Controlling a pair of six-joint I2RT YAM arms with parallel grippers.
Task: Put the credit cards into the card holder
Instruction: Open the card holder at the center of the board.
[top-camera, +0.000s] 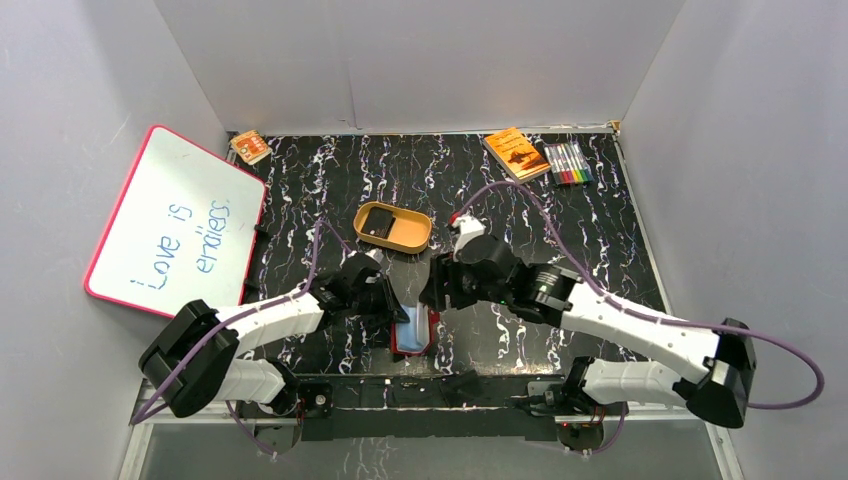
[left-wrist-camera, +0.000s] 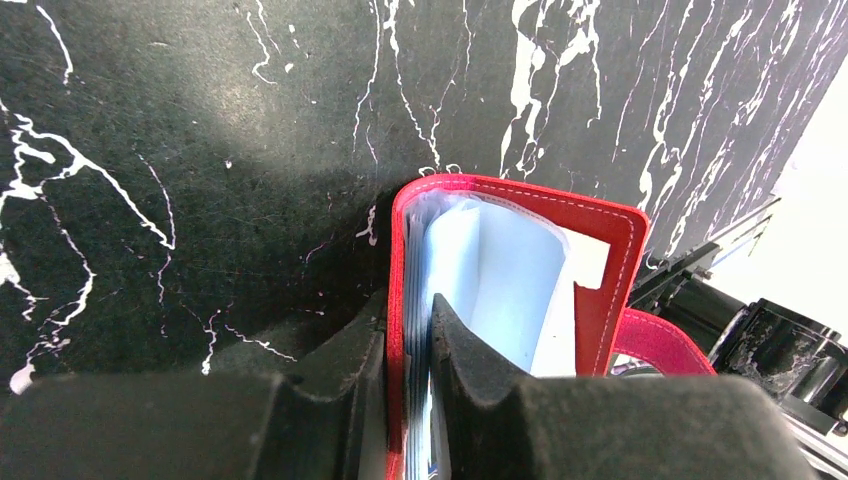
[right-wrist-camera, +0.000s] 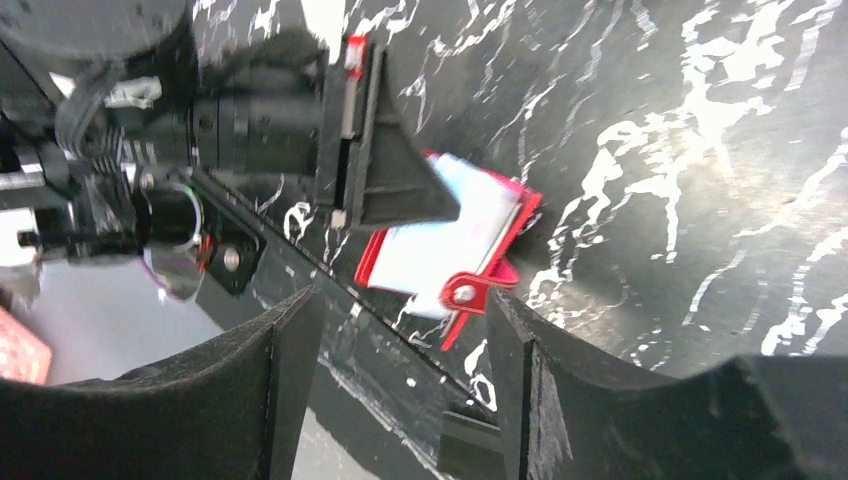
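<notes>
- Pinching one red cover and a few pockets of the holder (left-wrist-camera: 520, 262), the left claw (left-wrist-camera: 408, 322) is holding it open at the lower centre of the overhead view, so the pale-blue pockets are showing for loading.
- The right claw (right-wrist-camera: 400, 335) is hovering spread and empty just beside the holder; judging by that, it is free to fetch a card.
- A black card (top-camera: 378, 224) is lying in the tan dish (top-camera: 412, 236), just above the holder at mid-frame, apart from both claws.
- The holder is sitting on the worktop (top-camera: 600, 220) near its bottom edge, within reach of both arms.
- Taking hold of the holder with the right claw is probably coming next.
</notes>
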